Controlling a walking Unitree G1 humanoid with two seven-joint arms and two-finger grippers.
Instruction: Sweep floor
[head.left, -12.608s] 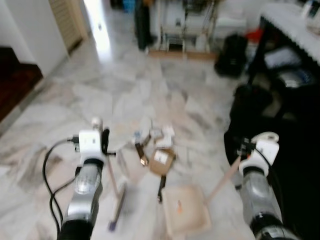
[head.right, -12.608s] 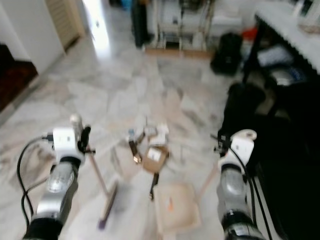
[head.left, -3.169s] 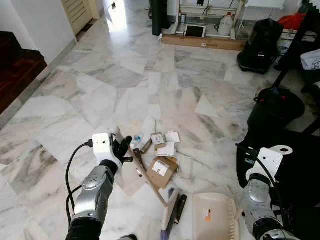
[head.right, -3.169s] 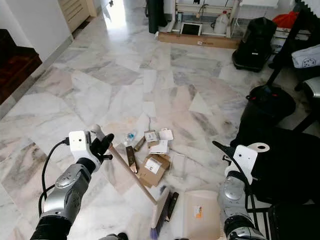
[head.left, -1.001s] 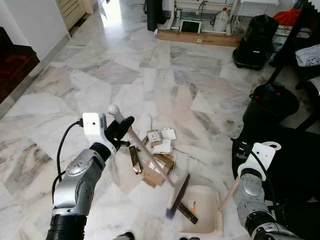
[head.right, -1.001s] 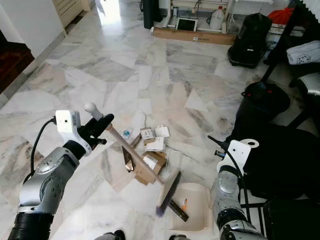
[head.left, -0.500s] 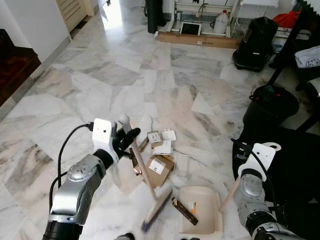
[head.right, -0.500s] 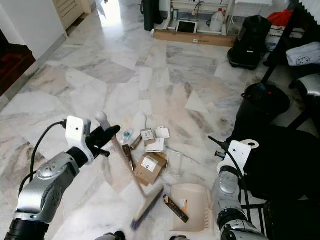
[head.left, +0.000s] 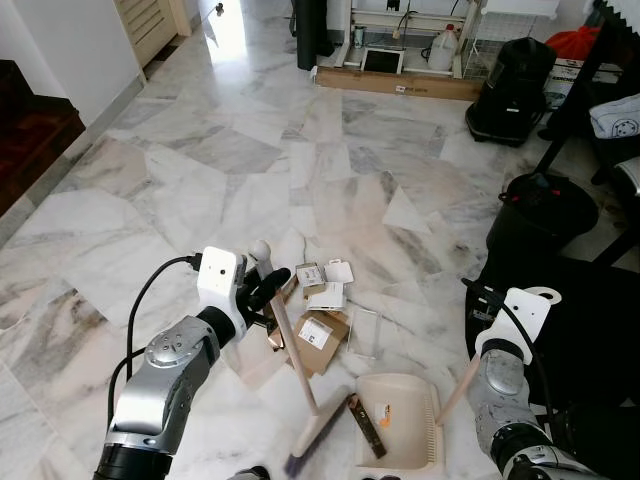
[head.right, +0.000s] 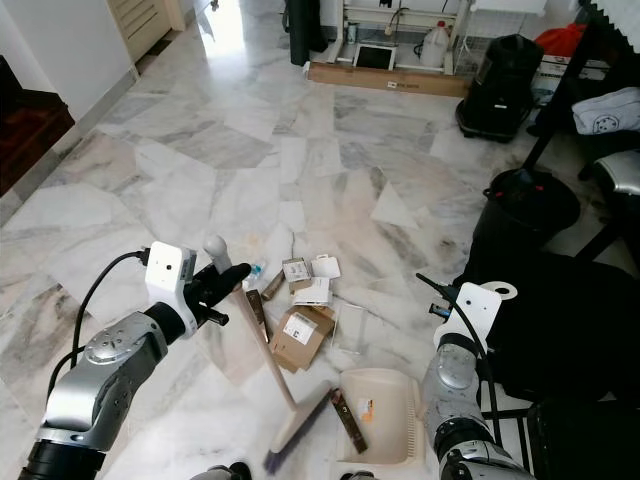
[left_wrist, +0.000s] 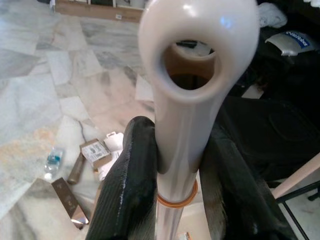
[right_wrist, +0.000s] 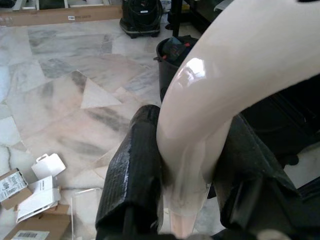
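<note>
— Where's the broom?

— The left gripper (left_wrist: 175, 170) has its two black fingers (left_wrist: 127, 185) pinching the broom (head.left: 292, 348) just below the cream loop at the top of its handle. The wooden shaft slants down from there to the bristle head (head.left: 318, 433), which rests on the marble floor (head.left: 200, 170) right beside the dustpan's (head.left: 405, 420) open edge, on the robot's left of it.

— And the dustpan?

— Cream, lying flat on the floor. A dark flat strip (head.left: 360, 425) lies across its near-left edge, partly inside. The right gripper (right_wrist: 185, 165) is clamped on the dustpan's cream handle (right_wrist: 210, 100) — fingers pressed against it from both sides — and a wooden shaft (head.left: 455, 385) slants from it down toward the pan.

— The litter?

— Just beyond the dustpan, farther from the robot: a flattened cardboard box (head.left: 318, 338) with a white label, small cartons (head.left: 308, 275), white tags (head.left: 338, 270), a clear plastic piece (head.left: 363, 332) and a small water bottle (head.right: 255, 271).
</note>
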